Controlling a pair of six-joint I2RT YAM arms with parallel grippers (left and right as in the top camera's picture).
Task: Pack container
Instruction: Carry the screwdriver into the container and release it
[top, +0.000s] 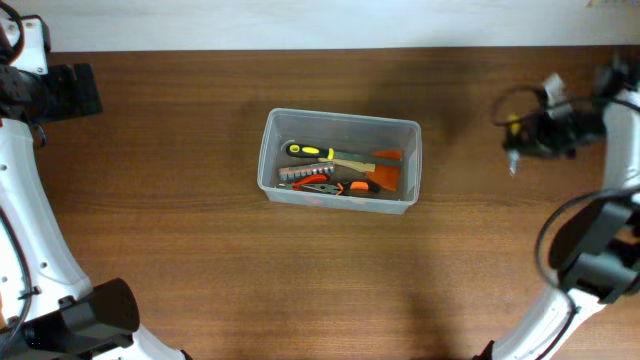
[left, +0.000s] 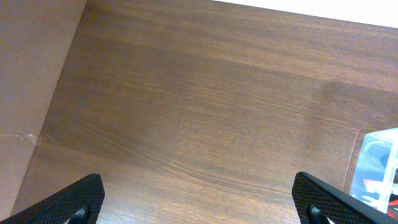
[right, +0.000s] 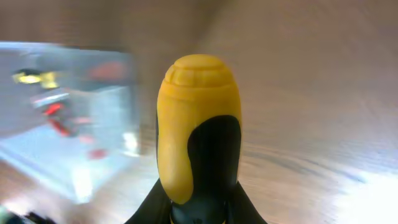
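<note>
Right gripper (top: 528, 135), closed around a yellow-and-black handle (right: 198, 124), had the container (top: 264, 165) well apart to its left, long axis pointing roughly toward it, and was nearer than the spread, empty left gripper (left: 199, 199)

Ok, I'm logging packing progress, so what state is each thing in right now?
container: upright, no lid on, several tools inside.
yellow-handled tool: lying flat in the container.
orange-handled pliers: lying in the container.
yellow-and-black handle: gripped, outside the container.
right gripper: shut on the yellow-and-black handle.
left gripper: open, empty, away from the container.
</note>
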